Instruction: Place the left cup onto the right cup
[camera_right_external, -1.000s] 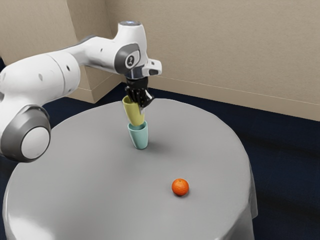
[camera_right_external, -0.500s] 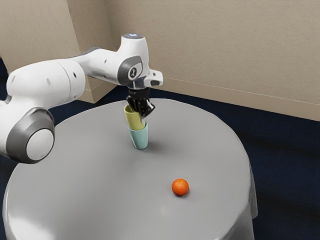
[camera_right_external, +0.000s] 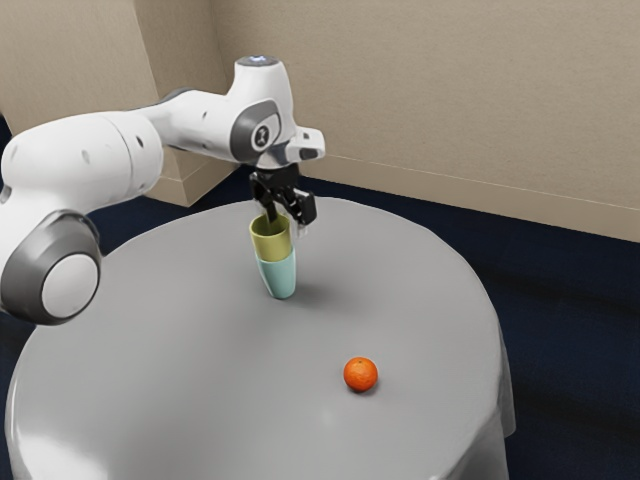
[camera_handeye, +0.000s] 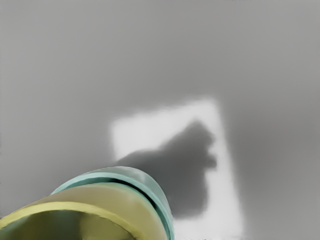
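Gripper (camera_right_external: 287, 212): fingers were seen spread, with nothing clasped; it was hung just above the stack.
Yellow cup (camera_right_external: 270, 240): was seated upright inside the teal cup (camera_right_external: 280, 278), on the table (camera_right_external: 200, 380).
Bearing: the stack was found directly beneath the hand, with its long axis vertical.
Contact: whether a fingertip touched the yellow rim could not be told.
Next move, judged: a straight lift along that axis was called for, so that the rim would not be snagged.
Orange (camera_right_external: 361, 374): was noted well apart.

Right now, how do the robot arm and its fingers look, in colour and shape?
The arm has smooth white rounded shells, with grey round caps at the joints; the cap near the hand carries a small white mark. A pale blue ring tops the last joint. The fingers are black and short.
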